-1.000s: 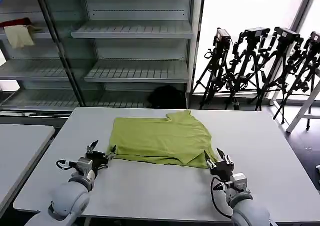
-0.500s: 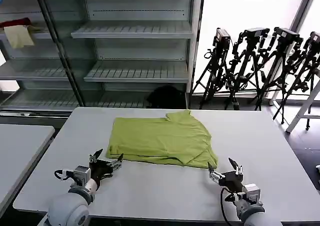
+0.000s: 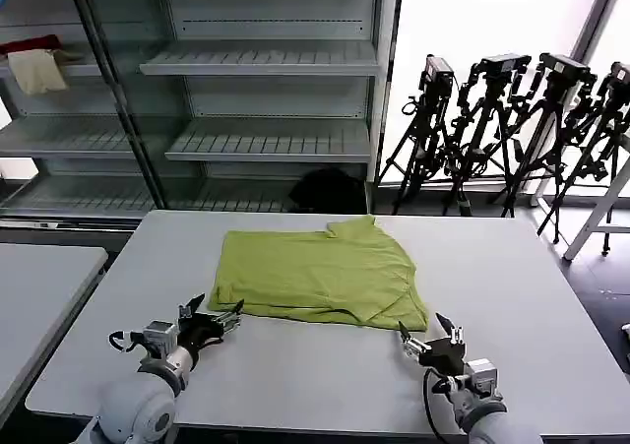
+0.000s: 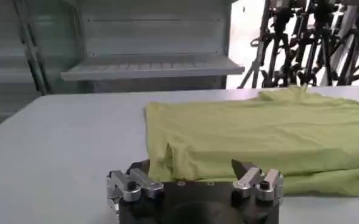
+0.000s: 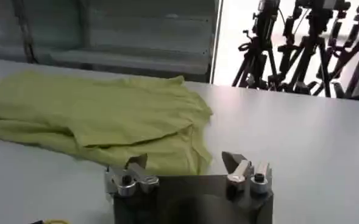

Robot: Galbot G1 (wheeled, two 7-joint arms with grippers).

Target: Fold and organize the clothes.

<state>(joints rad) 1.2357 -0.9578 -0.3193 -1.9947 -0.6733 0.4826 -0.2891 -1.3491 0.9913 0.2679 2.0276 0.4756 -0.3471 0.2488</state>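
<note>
The left pincer (image 3: 212, 317) hovers low with fingers spread and empty, just short of the near left corner of the lime T-shirt (image 3: 320, 274). The right pincer (image 3: 425, 337) is likewise spread and empty, just before the shirt's near right corner. The shirt lies folded flat in the middle of the white surface (image 3: 512, 267), plain side up.

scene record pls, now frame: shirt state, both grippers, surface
shirt: lime T-shirt, partly folded, plain side up, lying flat
surface: white table
left gripper: open, empty, at the shirt's near left corner
right gripper: open, empty, just short of the shirt's near right corner
contact: neither gripper holds the fabric
behind table: shelf rack, tripods
</note>
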